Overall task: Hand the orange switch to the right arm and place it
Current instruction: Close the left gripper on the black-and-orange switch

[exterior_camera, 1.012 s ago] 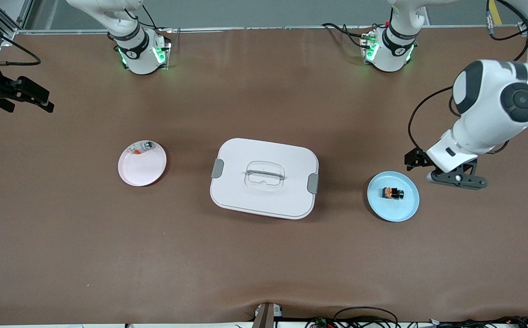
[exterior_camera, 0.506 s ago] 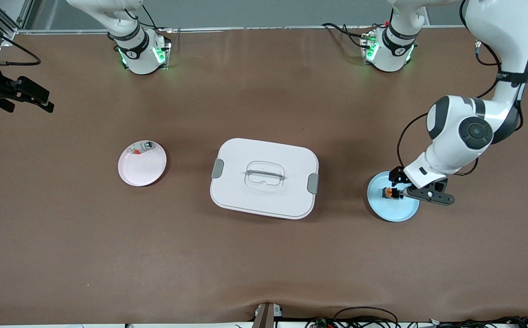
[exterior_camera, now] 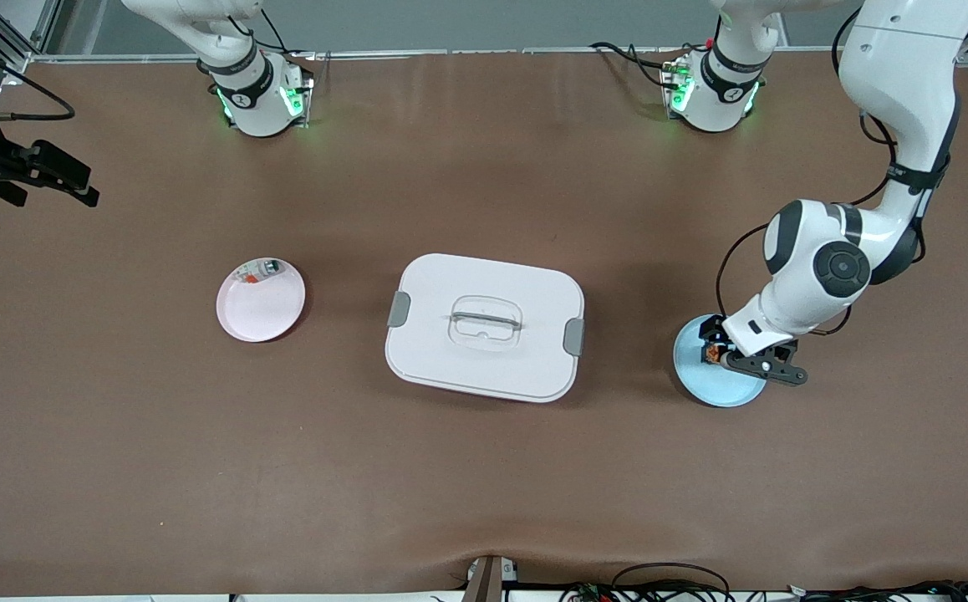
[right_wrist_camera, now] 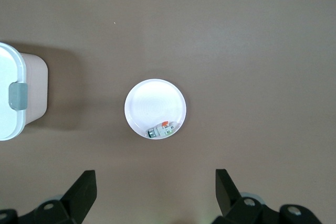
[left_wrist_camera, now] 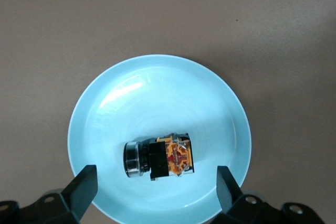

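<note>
The orange switch (left_wrist_camera: pixel 160 158), a small black block with an orange patch, lies on its side on a light blue plate (left_wrist_camera: pixel 157 93) toward the left arm's end of the table. My left gripper (left_wrist_camera: pixel 156 176) is low over this plate, open, with a finger on either side of the switch and touching neither side. In the front view the left gripper (exterior_camera: pixel 718 353) covers most of the switch (exterior_camera: pixel 710 354) on the plate (exterior_camera: pixel 701 386). My right gripper (right_wrist_camera: pixel 152 179) is open and empty, high above the table near the pink plate (right_wrist_camera: pixel 155 103).
The pink plate (exterior_camera: pixel 265 308) toward the right arm's end holds a pale clear-white part (exterior_camera: pixel 257 271) with red-orange and green bits. A white lidded box (exterior_camera: pixel 484 326) with grey latches stands between the two plates. Its end also shows in the right wrist view (right_wrist_camera: pixel 16 93).
My left arm has lowered its gripper almost straight down over the switch. The right arm has not moved.
</note>
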